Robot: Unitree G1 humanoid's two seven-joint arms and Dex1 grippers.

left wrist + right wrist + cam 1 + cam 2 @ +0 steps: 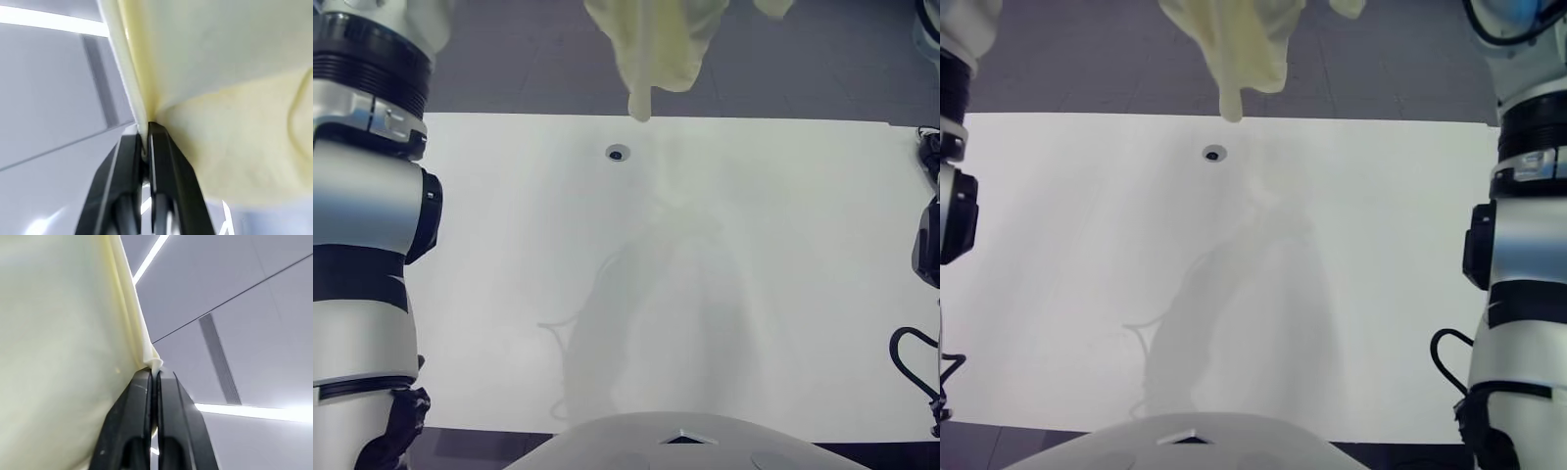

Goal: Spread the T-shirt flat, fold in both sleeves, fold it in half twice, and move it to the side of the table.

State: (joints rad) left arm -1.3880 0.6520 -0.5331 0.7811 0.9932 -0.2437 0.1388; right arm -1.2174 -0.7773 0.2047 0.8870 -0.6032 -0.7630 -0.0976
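Left wrist view, hand point(145, 127) pinching T-shirt point(234, 73)

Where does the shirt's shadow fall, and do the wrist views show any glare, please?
Left eye view: a soft grey shadow lies on the table under the hanging shirt. Left wrist view: a bright ceiling strip glares. Right wrist view: two bright strips.

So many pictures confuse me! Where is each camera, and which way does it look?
Left eye view: on the head, looking down at the table; left arm at the edge, T-shirt hanging above.
Right eye view: head too, same table and T-shirt; right arm at the edge.
Left wrist view: on the left wrist, facing up to the ceiling; left claw pinches the T-shirt.
Right wrist view: right wrist, facing up; right claw pinches it too.
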